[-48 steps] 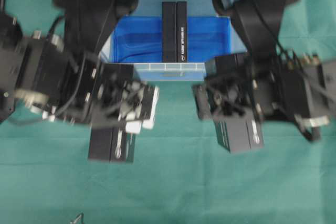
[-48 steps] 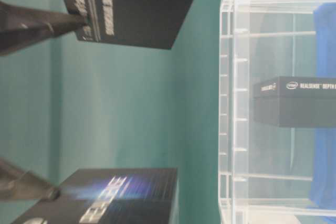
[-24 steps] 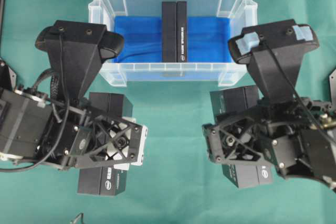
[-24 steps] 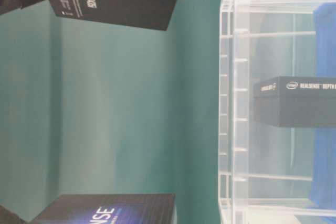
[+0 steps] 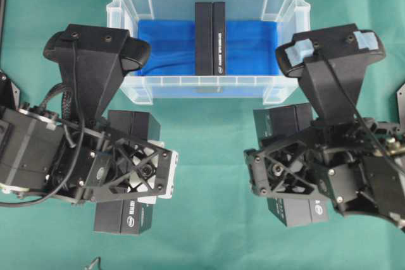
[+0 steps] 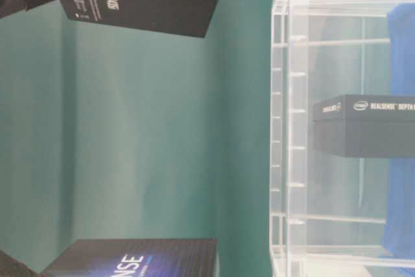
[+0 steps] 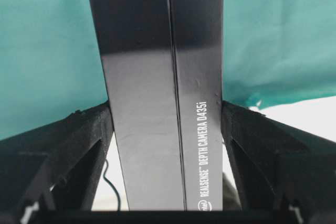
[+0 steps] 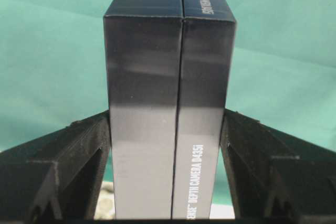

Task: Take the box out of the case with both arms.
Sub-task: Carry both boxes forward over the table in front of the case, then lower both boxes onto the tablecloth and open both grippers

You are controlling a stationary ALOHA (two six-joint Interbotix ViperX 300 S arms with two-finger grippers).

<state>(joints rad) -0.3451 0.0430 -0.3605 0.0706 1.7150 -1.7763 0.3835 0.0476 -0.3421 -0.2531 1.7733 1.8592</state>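
Already each gripper, left [image 7: 167, 129] and right [image 8: 169, 129], clamps its own black box [image 7: 157, 87] [image 8: 168, 93] outside the case [image 5: 209, 86]; next, set them down, then fetch the third box [image 5: 210, 37] beyond.

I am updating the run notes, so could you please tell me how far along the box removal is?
Done: two black boxes are out of the case, over the green cloth. In hand: the left gripper is clamped on one box, and the right gripper on another box; whether they rest on the cloth is unclear. Left: a third box stands in the case on the blue lining.
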